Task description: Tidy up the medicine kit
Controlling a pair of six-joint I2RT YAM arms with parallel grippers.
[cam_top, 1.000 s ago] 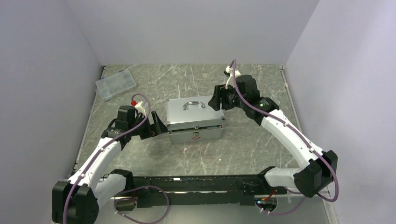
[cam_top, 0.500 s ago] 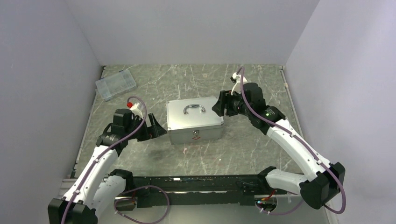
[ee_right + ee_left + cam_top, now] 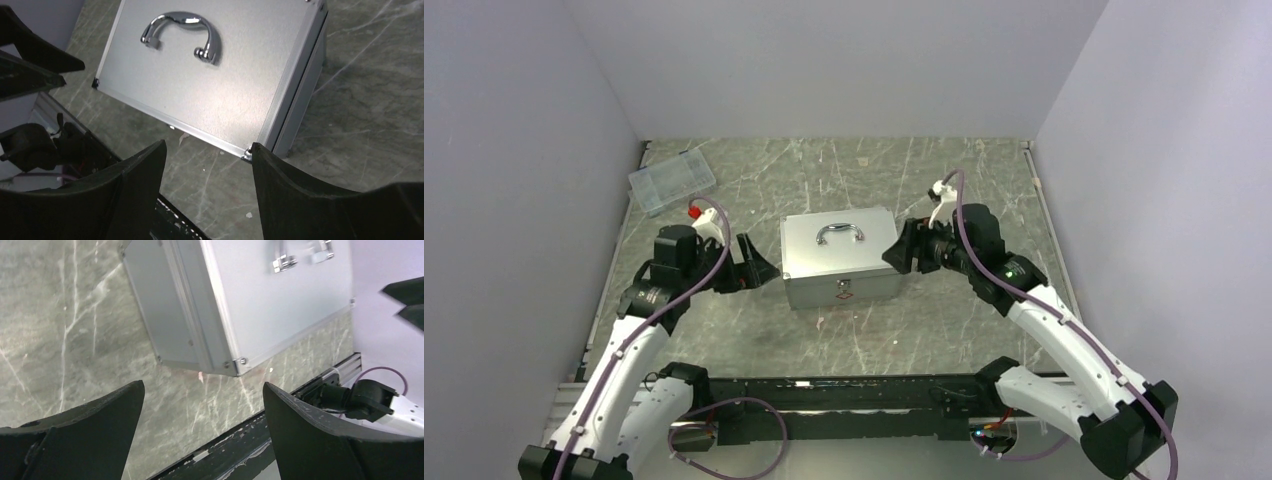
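The medicine kit [image 3: 839,255], a silver-grey metal case, stands in the middle of the table with its lid down. Its curved handle [image 3: 839,232] is on top and a red-white diamond label [image 3: 844,293] is on the front. My left gripper [image 3: 759,268] hovers open just off the case's left end, holding nothing. My right gripper [image 3: 902,250] hovers open beside the right end, also holding nothing. In the left wrist view the kit [image 3: 260,300] lies beyond the open gripper [image 3: 201,385]. In the right wrist view the kit [image 3: 215,85] and its handle [image 3: 182,30] sit ahead of the open gripper [image 3: 207,145].
A clear plastic compartment box [image 3: 671,181] lies at the back left corner. White walls close in the table on three sides. A black rail [image 3: 844,395] runs along the near edge between the arm bases.
A second ago the case's lid stood slightly ajar with both grippers at its ends. Now the lid is down, and both grippers are still by the case's ends.
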